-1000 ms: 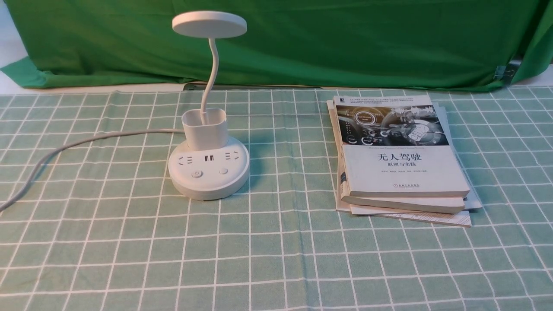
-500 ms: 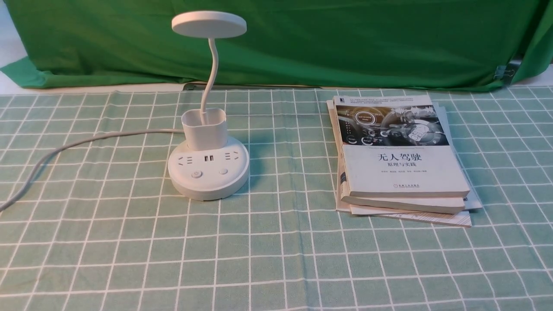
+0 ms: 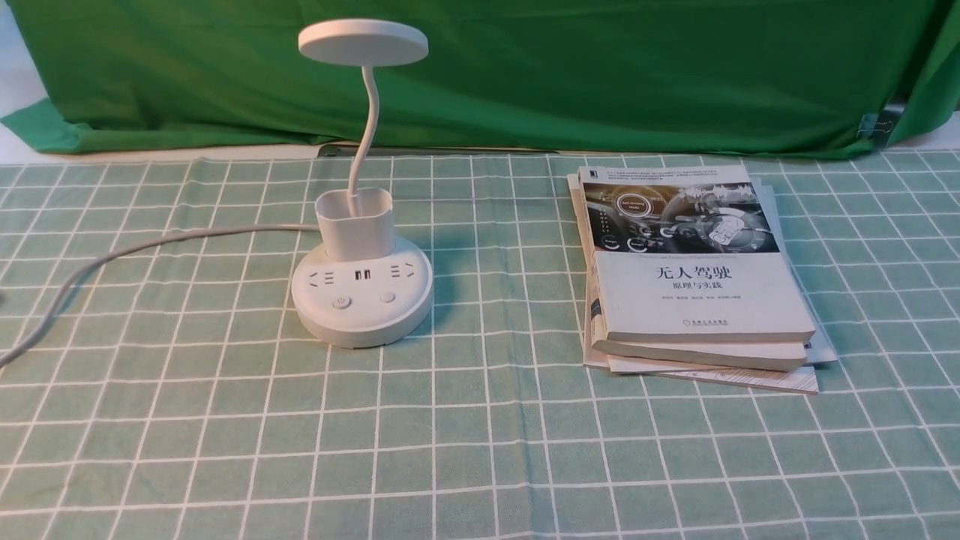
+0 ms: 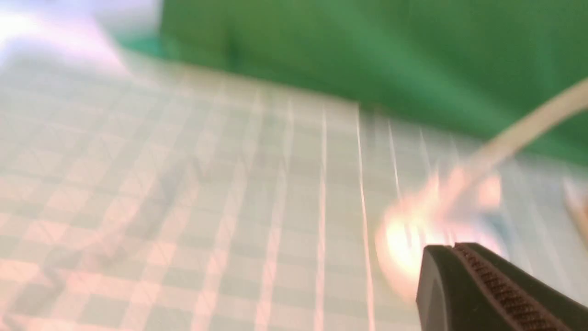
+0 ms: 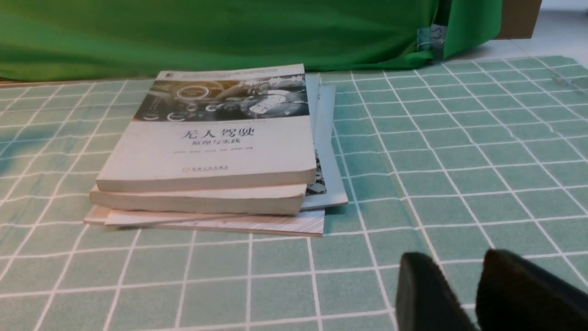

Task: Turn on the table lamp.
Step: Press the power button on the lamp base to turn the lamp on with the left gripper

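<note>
The white plastic table lamp with a flat disc head (image 3: 356, 225) stands upright on the green checked tablecloth (image 3: 480, 450), left of centre (nearer the far edge). The right gripper (image 5: 459, 266) is slightly parted and empty. The left gripper (image 4: 443, 262) is nearly closed and empty.

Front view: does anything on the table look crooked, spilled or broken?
Only the book stack: its lower books poke out unevenly beneath the top one. The table lamp stands upright; nothing looks spilled or damaged.
</note>
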{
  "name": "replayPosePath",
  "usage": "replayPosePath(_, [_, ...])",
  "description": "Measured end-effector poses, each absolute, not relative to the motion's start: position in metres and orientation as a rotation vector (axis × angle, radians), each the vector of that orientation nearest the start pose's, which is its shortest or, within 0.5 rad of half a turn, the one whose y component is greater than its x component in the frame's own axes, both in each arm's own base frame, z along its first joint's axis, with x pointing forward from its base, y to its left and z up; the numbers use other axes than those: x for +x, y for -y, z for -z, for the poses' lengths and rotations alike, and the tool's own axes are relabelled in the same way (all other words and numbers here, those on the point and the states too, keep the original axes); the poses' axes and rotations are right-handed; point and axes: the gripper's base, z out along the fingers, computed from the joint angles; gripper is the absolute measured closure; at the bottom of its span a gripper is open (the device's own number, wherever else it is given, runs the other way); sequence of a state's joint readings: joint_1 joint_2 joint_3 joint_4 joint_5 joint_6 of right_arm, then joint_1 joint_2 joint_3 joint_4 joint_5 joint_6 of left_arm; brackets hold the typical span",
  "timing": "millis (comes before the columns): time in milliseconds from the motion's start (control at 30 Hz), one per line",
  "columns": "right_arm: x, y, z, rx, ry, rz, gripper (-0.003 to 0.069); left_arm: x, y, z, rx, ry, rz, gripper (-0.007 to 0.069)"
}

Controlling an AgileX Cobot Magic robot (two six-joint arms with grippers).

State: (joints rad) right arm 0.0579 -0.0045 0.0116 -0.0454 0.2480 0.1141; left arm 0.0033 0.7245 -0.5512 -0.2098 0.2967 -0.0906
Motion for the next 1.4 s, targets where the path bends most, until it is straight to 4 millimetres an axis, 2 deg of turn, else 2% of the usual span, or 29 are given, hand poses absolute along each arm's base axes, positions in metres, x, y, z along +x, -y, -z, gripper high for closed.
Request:
replayPosePath(67, [0.055, -0.002, -0.187, 0.019, -1.739, -0.084, 0.0419, 0.167, 0.013, -0.296, -0.199, -2.047, 0.287, 0.0603])
replayPosePath(167, [0.055, -0.002, -0.187, 0.019, -1.739, -0.084, 0.0419, 0.207, 0.042, -0.282, -0.032, -2.267, 0.420, 0.0605])
replayPosePath(200, [0.055, -0.002, -0.187, 0.019, -1.739, -0.084, 0.0419, 0.214, 0.050, -0.283, 0.009, -2.287, 0.441, 0.0608])
replayPosePath(267, [0.055, -0.002, -0.187, 0.019, -1.739, -0.084, 0.0419, 0.241, 0.074, -0.271, 0.117, -2.365, 0.463, 0.0624])
replayPosePath(367, [0.055, -0.002, -0.187, 0.019, -1.738, -0.084, 0.0419, 0.270, 0.102, -0.260, 0.217, -2.402, 0.448, 0.0629])
replayPosePath(400, [0.055, -0.002, -0.187, 0.019, -1.738, -0.084, 0.0419, 0.273, 0.106, -0.256, 0.222, -2.412, 0.447, 0.0629])
replayPosePath(467, [0.055, -0.002, -0.187, 0.019, -1.738, -0.084, 0.0419, 0.299, 0.122, -0.247, 0.275, -2.426, 0.400, 0.0629])
replayPosePath(600, [0.055, -0.002, -0.187, 0.019, -1.738, -0.084, 0.0419, 0.344, 0.140, -0.219, 0.309, -2.507, 0.329, 0.0629])
replayPosePath(733, [0.055, -0.002, -0.187, 0.019, -1.738, -0.084, 0.0419, 0.370, 0.148, -0.203, 0.317, -2.572, 0.286, 0.0629])
replayPosePath(867, [0.055, -0.002, -0.187, 0.019, -1.738, -0.084, 0.0419, 0.387, 0.154, -0.196, 0.294, -2.607, 0.282, 0.0629])
replayPosePath(1167, [0.055, -0.002, -0.187, 0.019, -1.737, -0.084, 0.0419, 0.388, 0.158, -0.194, 0.229, -2.638, 0.341, 0.0629])
replayPosePath(1400, [0.055, -0.002, -0.187, 0.019, -1.737, -0.084, 0.0419, 0.395, 0.161, -0.180, 0.196, -2.624, 0.356, 0.0626])
